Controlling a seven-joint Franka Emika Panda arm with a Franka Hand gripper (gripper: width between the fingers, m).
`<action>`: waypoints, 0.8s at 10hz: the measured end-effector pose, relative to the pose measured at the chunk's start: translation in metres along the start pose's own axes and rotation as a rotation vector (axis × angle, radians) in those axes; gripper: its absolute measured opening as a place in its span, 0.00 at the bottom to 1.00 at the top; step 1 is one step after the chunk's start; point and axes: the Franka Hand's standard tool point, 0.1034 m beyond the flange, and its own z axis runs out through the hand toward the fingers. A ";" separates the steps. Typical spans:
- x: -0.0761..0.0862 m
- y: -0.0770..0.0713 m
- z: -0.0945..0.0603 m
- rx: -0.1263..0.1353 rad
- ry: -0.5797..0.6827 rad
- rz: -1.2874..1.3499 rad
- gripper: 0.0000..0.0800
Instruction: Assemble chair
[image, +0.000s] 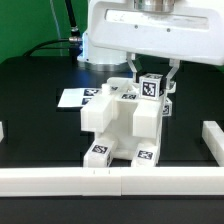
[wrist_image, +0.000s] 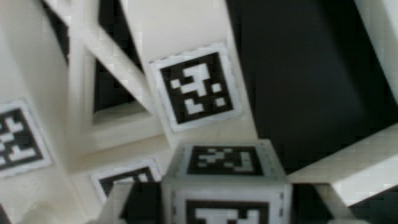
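The chair is white throughout, bearing black-and-white square tags. The bench under the chair is black. The marker board behind the chair is white with like tags. The rail before the chair is plain white.

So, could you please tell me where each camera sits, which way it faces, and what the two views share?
Exterior view: off the arm, looking slightly down across the rail and black table at the chair; the robot's white body and gripper show.
Wrist view: on the wrist, close on a tagged cube and bar; both fingers show, one on each side of the cube.
Shared: apparently the cube, on which the gripper is shut.
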 end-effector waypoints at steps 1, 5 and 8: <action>0.000 0.000 0.000 0.000 0.000 0.032 0.36; 0.001 0.001 0.000 -0.004 0.003 -0.200 0.78; 0.001 0.001 0.000 -0.004 0.003 -0.456 0.81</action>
